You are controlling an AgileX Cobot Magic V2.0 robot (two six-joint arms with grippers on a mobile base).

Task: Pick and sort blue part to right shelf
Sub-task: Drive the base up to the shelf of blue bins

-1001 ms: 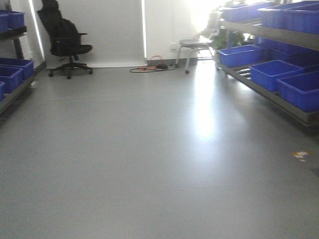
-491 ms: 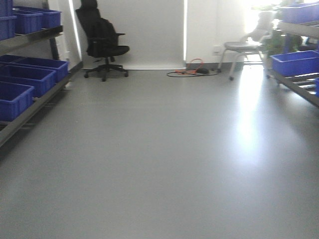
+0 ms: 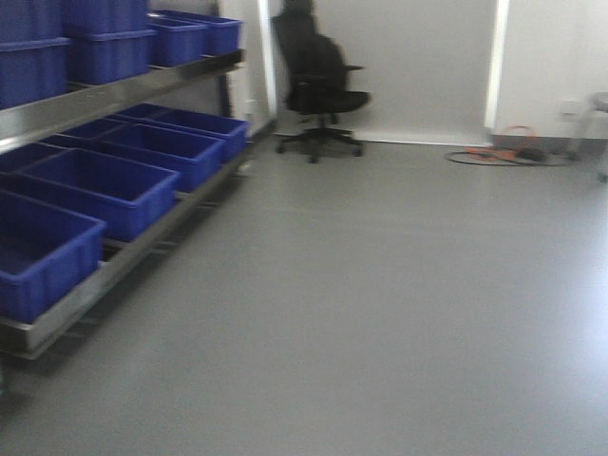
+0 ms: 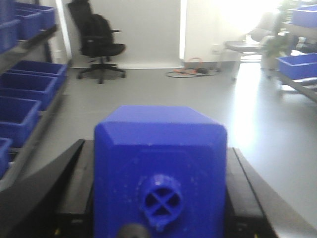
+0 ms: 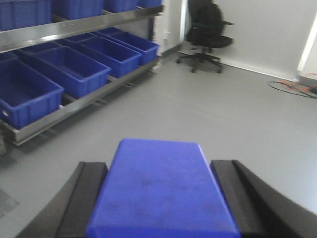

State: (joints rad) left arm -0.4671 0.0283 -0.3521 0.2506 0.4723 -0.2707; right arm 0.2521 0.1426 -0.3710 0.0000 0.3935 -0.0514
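Holding a blue part in each gripper

Your left gripper [image 4: 158, 166] is clamped on a blue part [image 4: 163, 141], knob toward the camera. Your right gripper [image 5: 158, 171] grips a second blue part [image 5: 158, 196]. A shelf [image 3: 123, 255] of bins [image 3: 95, 190] stands front-left.
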